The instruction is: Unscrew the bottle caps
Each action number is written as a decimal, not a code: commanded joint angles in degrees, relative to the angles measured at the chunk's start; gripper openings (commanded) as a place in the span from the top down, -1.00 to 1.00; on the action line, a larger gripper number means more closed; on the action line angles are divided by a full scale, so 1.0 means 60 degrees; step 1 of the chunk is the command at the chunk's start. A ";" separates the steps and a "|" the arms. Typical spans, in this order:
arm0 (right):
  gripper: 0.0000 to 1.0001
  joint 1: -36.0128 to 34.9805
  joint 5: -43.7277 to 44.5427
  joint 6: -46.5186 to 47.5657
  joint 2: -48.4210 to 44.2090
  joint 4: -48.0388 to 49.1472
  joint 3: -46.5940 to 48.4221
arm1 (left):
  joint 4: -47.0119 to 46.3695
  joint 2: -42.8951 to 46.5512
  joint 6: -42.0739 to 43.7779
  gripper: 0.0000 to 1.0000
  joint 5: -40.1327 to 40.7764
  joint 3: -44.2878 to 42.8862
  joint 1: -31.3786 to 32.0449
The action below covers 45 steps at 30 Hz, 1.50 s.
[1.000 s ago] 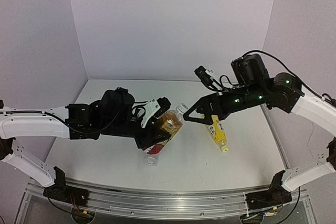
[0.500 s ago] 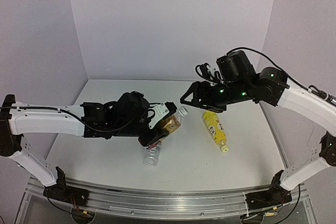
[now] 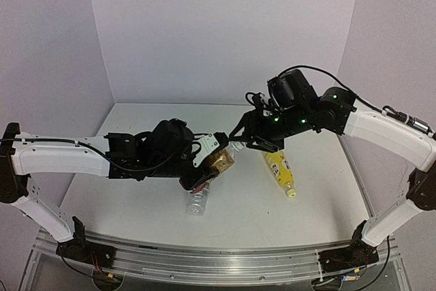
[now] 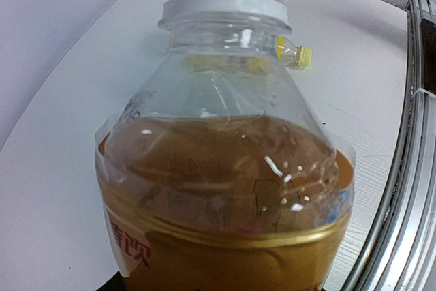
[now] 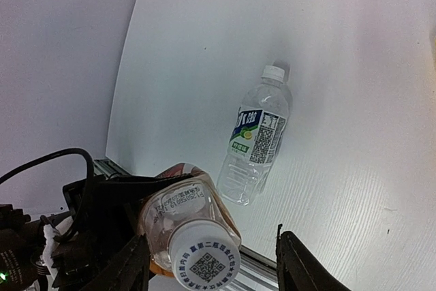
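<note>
The short amber bottle [image 3: 219,161] hangs tilted above the table, and my left gripper [image 3: 206,170] is shut on its labelled body. In the left wrist view the amber bottle [image 4: 225,189] fills the frame and hides my fingers. Its white cap [image 5: 204,257] points at my right gripper [image 5: 214,268], which is open; one dark finger [image 5: 128,272] stands left of the cap, the other well off to its right. The clear bottle [image 5: 255,138] with the blue-white label lies on the table below. The slim yellow bottle [image 3: 279,168] lies on its side under the right arm.
The white table [image 3: 136,195] ends at a metal rail [image 3: 204,253] along the near edge. Grey walls close in the back and both sides. The yellow bottle's cap [image 4: 300,54] shows behind the amber bottle's neck.
My right arm has swung left, bringing its gripper up to the amber bottle's cap, and its jaws have narrowed around it. The left arm has shifted only a little, still holding the bottle.
</note>
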<state>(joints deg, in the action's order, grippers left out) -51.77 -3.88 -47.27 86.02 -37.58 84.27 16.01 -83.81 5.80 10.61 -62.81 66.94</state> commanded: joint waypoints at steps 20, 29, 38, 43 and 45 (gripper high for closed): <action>0.56 0.0093 -0.0749 -0.0258 0.0098 0.0001 0.0293 | -0.0260 0.0019 -0.0194 1.00 0.0158 -0.0494 0.0001; 1.00 0.0089 -0.1905 0.1208 -0.0264 -0.0013 0.0033 | -0.0799 0.0685 -0.0443 1.00 -0.1116 -0.0107 -0.0007; 1.00 0.0095 -0.6064 0.7418 -0.1328 -0.0817 -0.1247 | -0.1752 0.1965 -0.0841 1.00 -0.4744 0.0794 -0.0019; 1.00 0.0088 -0.6919 0.8944 -0.1694 -0.1038 -0.1726 | -0.1916 0.1835 -0.0880 1.00 -0.6054 0.0657 -0.0011; 1.00 0.0090 -0.7443 0.9522 -0.1723 -0.1254 -0.1727 | -0.2030 0.1823 -0.0893 1.00 -0.6352 0.0715 -0.0010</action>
<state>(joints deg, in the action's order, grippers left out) -50.69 -37.32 -2.66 76.23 -38.61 75.68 14.91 -75.22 1.42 -20.16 -57.30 67.51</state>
